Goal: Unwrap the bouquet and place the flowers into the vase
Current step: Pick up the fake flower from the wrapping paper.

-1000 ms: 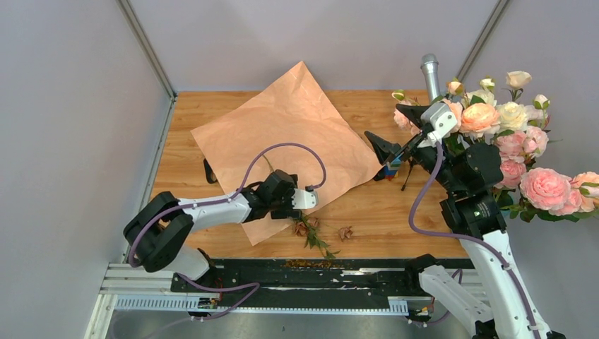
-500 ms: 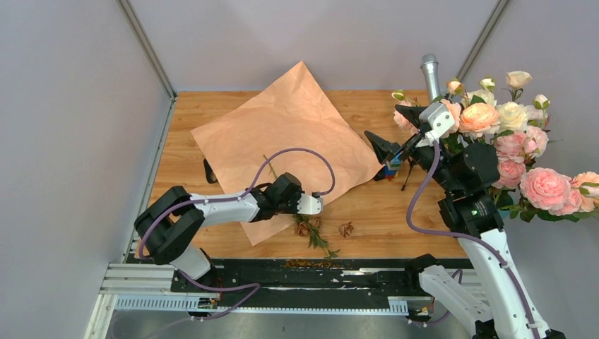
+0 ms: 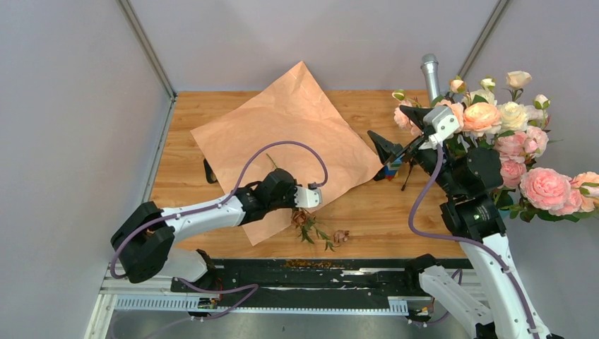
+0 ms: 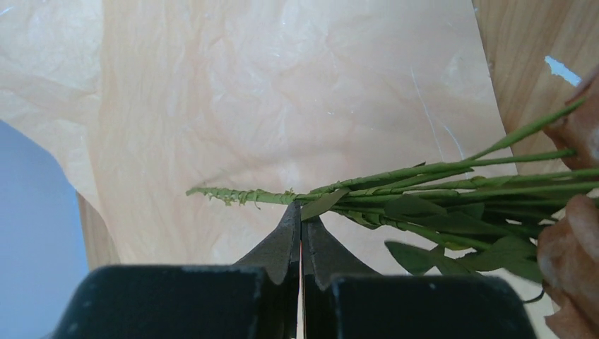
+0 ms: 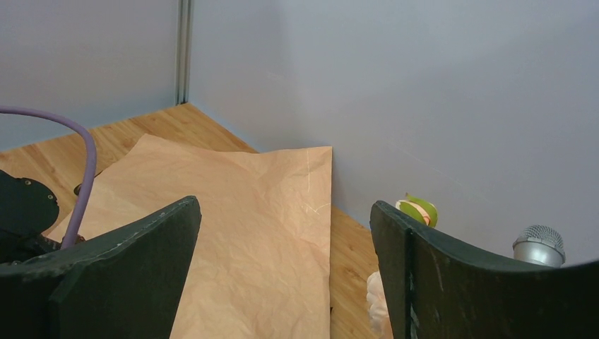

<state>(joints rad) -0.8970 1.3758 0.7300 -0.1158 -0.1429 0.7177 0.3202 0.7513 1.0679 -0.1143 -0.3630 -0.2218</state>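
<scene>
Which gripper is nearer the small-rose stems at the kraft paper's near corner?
Left. The left gripper is shut on the stems of the flowers, over the paper. The right gripper hangs open at the table's far right beside the microphone, well away from them.

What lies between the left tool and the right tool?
In the top view, the tan paper sheet fills most of the stretch from left tool to right tool.

Lab robot cell: grey panel walls (image 3: 70, 106), aluminium base rail (image 3: 141, 284), wooden tabletop (image 3: 395, 219)
</scene>
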